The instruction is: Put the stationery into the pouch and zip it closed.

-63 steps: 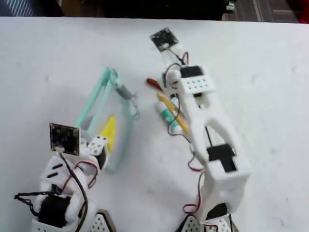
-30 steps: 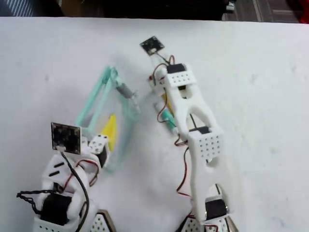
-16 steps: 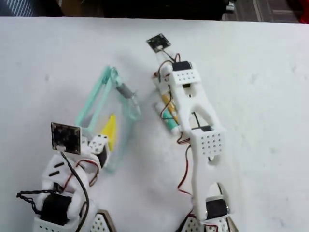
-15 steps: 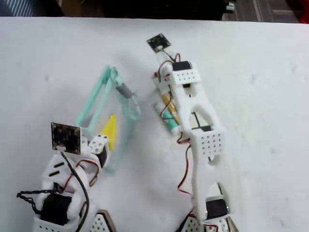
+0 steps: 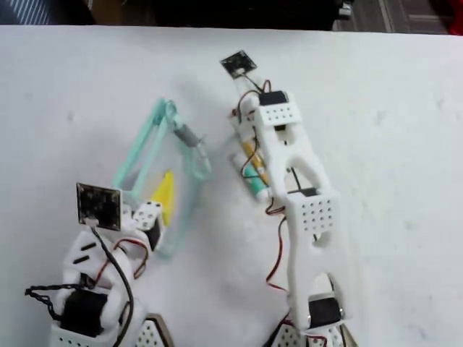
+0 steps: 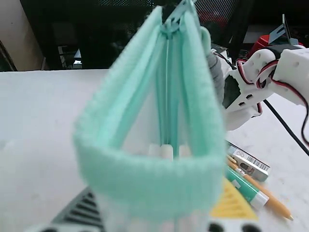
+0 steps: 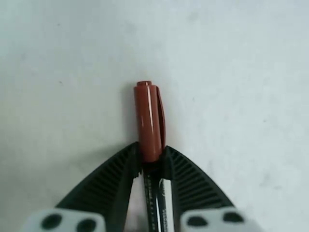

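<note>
The marker (image 7: 149,118) has a glossy reddish-brown cap with a clip and a black barrel behind it. The right gripper (image 7: 150,155) grasps it: its dark ribbed fingers (image 7: 118,176) are clenched on the barrel at the base of the cap. The marker's long axis runs in line with the gripper, and the cap points straight out past the fingertips over the white table (image 5: 391,108). Whether it touches the table cannot be told. The pouch (image 5: 142,155) is clear-walled with mint green zipper edging. Its zipper is open and its mouth is spread wide. In the high view its long axis runs diagonally, from the left gripper (image 5: 148,217) at its near end away toward the grey zipper pull (image 5: 187,135) at its far end. The left gripper appears clamped on that near end. A yellow triangle (image 5: 165,194) lies inside the pouch. Just beside the pouch on the table, a yellow pencil (image 6: 263,195) and a green glue stick lie side by side, roughly parallel to each other.
</note>
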You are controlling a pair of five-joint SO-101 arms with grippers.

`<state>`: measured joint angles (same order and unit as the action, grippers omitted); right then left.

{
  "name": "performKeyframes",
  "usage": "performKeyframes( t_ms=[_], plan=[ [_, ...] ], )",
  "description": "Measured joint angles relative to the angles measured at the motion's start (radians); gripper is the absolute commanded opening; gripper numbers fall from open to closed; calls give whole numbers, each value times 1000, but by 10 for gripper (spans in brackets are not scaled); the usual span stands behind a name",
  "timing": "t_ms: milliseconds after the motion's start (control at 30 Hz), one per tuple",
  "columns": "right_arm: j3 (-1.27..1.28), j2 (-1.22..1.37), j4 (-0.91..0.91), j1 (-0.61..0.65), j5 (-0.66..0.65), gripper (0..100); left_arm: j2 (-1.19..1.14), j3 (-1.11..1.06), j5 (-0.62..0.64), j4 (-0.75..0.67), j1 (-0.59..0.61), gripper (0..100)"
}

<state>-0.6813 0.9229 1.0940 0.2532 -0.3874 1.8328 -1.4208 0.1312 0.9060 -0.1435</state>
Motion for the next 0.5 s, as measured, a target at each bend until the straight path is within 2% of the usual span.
performKeyframes(
  t_ms=[500],
  plan=[
    [-5,0,21,0,0,16,0,0,0,0,0,163]
  ],
)
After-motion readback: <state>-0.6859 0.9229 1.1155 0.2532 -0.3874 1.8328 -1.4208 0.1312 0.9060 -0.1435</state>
